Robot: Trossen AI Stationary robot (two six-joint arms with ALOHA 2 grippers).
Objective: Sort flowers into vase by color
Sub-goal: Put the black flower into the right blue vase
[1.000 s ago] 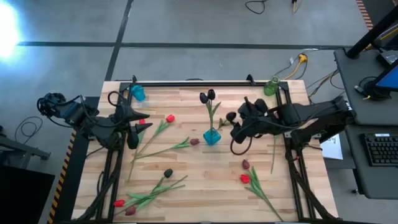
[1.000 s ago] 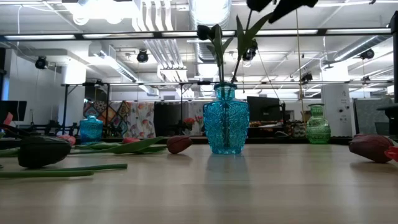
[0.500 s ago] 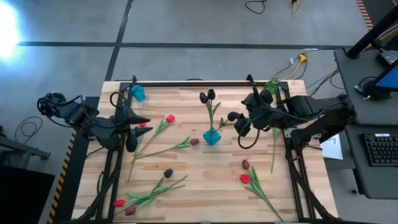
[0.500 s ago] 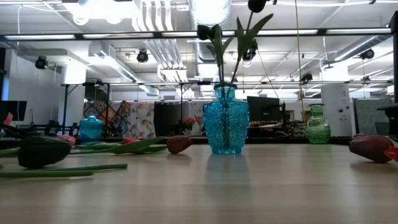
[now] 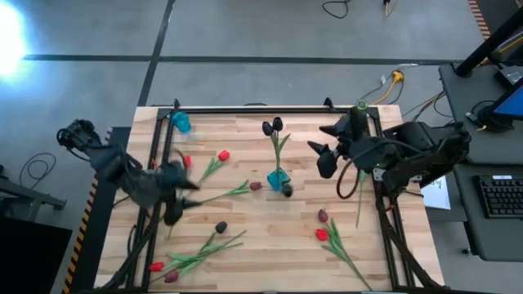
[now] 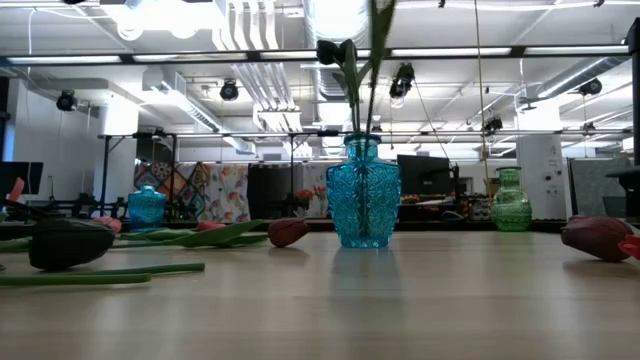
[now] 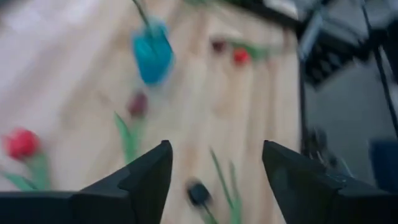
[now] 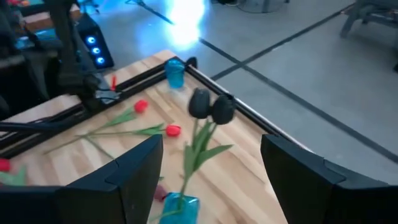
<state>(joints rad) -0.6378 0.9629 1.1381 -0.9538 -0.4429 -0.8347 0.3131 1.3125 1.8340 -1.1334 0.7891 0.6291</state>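
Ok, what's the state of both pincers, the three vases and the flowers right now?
Left pincer: open, empty, above the table's left side.
Right pincer: open, empty, right of the middle vase.
Middle blue vase: upright, holding black tulips.
Small blue vase: upright, no flowers.
Green vase: upright, no flowers.
Red tulip: lying loose on the table, like the others.

A faceted teal glass vase (image 5: 278, 177) is standing at the middle of the pale wooden plank table (image 5: 261, 245), holding three black-headed tulips (image 5: 272, 126). A smaller blue glass vase (image 5: 181, 122) is sitting at the far left corner, a green glass vase (image 5: 357, 114) at the far right. Loose long-stemmed tulips (image 5: 200, 253) are lying around them.
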